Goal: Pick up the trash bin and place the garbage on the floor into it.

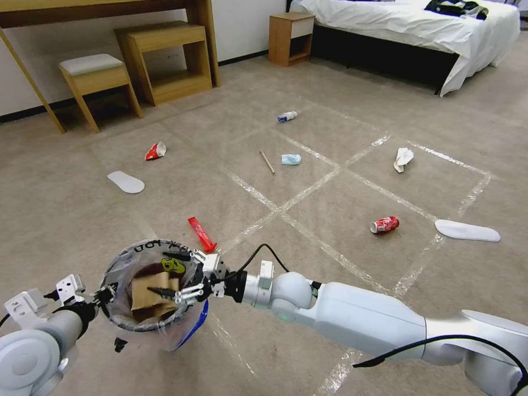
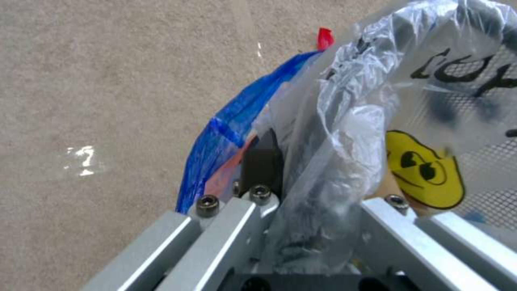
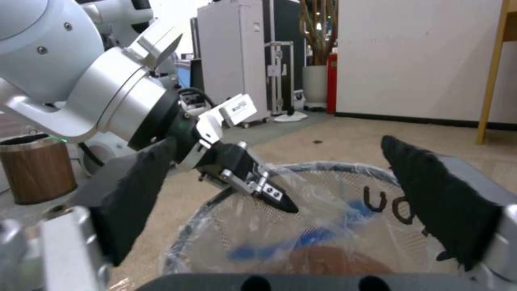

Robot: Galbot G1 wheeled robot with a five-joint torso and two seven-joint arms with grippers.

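Right gripper (image 1: 175,294) jaws spread empty above trash bin (image 1: 151,324), paper bag (image 1: 149,300) inside. Left gripper (image 1: 104,295) clamps rim. Release done; red wrapper (image 1: 201,234) probably next.

On my feeds, the one real piece of writing is the black hand-drawn lettering on the clear plastic bag (image 1: 144,250) lining the trash bin (image 1: 190,324) — I can pick out "UOY" in the head view, and a "U" and part of a second letter from the right wrist. Beside the lettering the bag carries a yellow cartoon face (image 2: 425,174) — no words on it.
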